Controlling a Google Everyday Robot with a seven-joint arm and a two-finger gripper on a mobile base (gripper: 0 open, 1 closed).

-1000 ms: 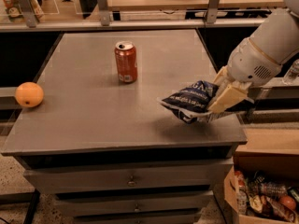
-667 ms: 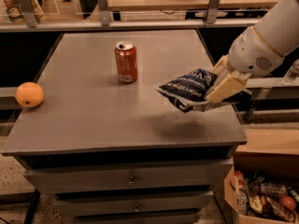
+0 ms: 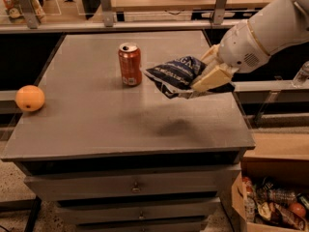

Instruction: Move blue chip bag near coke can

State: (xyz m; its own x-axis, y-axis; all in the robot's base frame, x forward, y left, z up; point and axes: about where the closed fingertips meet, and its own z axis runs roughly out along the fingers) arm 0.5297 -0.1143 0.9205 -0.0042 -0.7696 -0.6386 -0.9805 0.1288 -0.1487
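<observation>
The coke can [image 3: 130,64] stands upright on the grey table top [image 3: 96,115], left of centre toward the back. The blue chip bag [image 3: 175,75] is dark navy foil with white lettering. It hangs in the air above the table, just right of the can, with its shadow on the surface below. My gripper [image 3: 205,76] comes in from the right on a white arm and is shut on the bag's right end.
A round orange fruit [image 3: 30,98] lies at the table's left edge. Drawers [image 3: 135,187] sit below the top. A cardboard box [image 3: 273,204] of snacks stands on the floor at the lower right. A shelf rail [image 3: 145,25] runs behind the table.
My gripper has carried the chip bag up and to the left, from near the table's right edge to a spot close beside the can.
</observation>
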